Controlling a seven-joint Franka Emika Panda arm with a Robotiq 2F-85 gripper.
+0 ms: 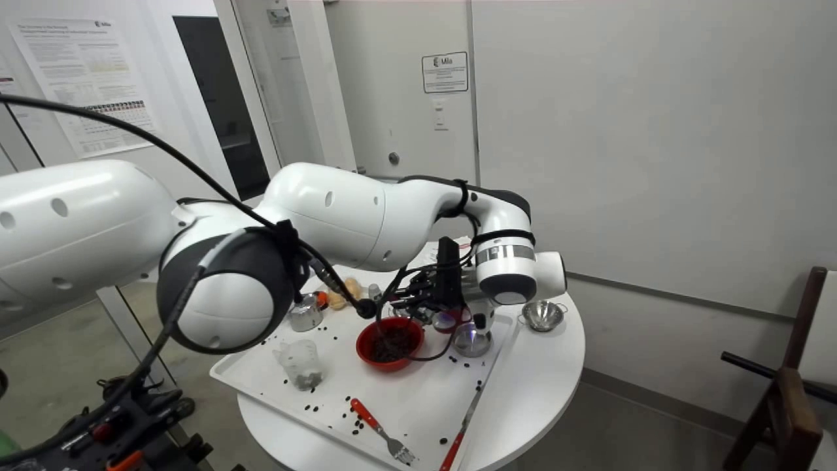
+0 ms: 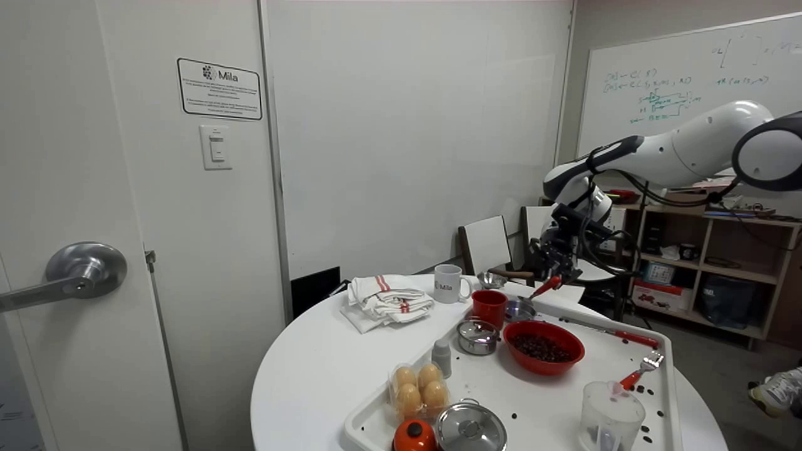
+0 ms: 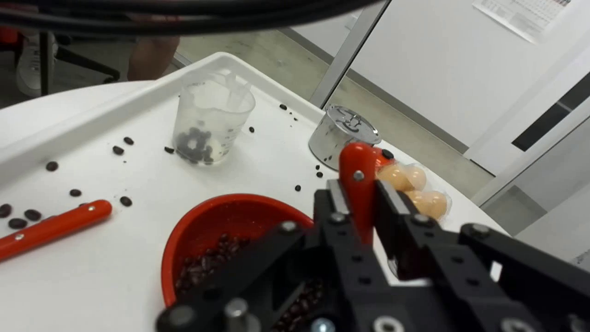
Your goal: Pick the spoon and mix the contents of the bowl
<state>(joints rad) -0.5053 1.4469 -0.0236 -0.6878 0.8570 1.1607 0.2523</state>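
Spoon (image 3: 358, 163), red-handled, held by the gripper (image 3: 362, 196): the jaws are pinched narrow on its handle, right of centre in the wrist view. In an exterior view, right of centre, its metal end slants down at a small steel bowl (image 2: 519, 311) — whether they touch is hard to tell, and the head's shape is unclear. A wide red bowl (image 2: 544, 368), part-filled with dark beans (image 2: 537, 346), sits on a white tray (image 2: 495, 383), below and right of the frame's middle. Along the bottom of an exterior view lie a red-handled fork (image 1: 374, 422) and knife (image 1: 460, 437), stray beans nearby. A translucent measuring cup (image 3: 214, 122), beans in its base, stands upper left in the wrist view.
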